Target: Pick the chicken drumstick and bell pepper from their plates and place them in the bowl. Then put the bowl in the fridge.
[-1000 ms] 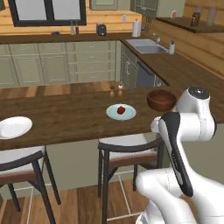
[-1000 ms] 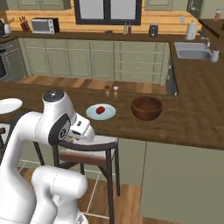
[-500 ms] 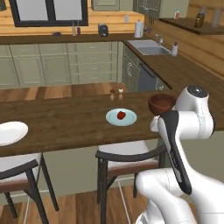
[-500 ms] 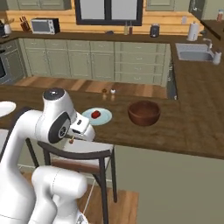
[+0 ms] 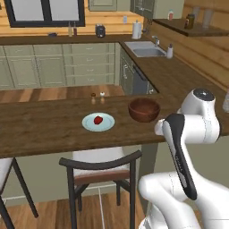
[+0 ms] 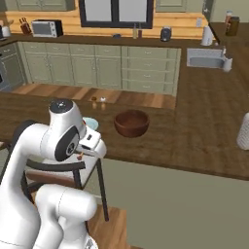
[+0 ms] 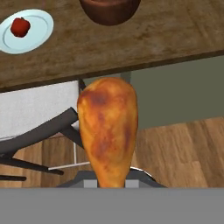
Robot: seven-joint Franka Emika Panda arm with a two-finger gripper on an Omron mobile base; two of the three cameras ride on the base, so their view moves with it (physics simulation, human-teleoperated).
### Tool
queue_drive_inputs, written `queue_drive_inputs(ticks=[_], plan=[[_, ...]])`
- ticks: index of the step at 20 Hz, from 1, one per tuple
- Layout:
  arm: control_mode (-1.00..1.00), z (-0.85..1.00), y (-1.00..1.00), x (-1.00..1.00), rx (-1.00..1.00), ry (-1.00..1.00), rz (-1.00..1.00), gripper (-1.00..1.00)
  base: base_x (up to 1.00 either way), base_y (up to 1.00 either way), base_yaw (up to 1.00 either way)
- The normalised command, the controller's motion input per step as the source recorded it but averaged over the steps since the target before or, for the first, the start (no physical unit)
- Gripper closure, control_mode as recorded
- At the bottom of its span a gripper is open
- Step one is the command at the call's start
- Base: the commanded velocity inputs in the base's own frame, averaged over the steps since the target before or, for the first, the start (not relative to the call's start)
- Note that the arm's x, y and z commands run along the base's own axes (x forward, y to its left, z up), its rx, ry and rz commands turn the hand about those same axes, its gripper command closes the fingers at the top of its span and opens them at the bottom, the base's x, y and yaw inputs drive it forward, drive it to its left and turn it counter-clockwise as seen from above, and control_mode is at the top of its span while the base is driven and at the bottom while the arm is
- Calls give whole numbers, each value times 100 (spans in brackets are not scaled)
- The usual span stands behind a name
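Note:
The orange-brown chicken drumstick (image 7: 108,127) stands thick end up in the hand view, its thin end down between the fingers of my gripper (image 7: 111,181), which is shut on it. The gripper (image 6: 80,155) hangs off the counter's near edge, above a chair. The dark wooden bowl (image 5: 144,109) (image 6: 132,123) (image 7: 110,9) sits on the counter ahead. To its left the red bell pepper (image 5: 98,120) (image 7: 20,27) lies on the pale blue-green plate (image 5: 106,126) (image 7: 38,33). The white plate and the fridge are out of view.
A dark chair (image 5: 100,164) (image 7: 39,127) stands under the counter's near edge below the gripper. Two small shakers (image 5: 97,95) stand behind the plate. A white canister (image 6: 243,131) is on the counter at the right. The sink (image 5: 145,51) lies further back.
The whole scene has slid left in both base views, so the base has moved right. The white plate has left the left view. The drumstick stays in the gripper.

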Motion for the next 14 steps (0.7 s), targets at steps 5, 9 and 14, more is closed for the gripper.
queue_drive_inputs(ticks=[5,9,14], plan=[[100,0,0,0,0,0,0,100,85,25,13],[100,0,0,0,0,0,0,100,87,97,31],[100,0,0,0,0,0,0,100,-1,100,17]])
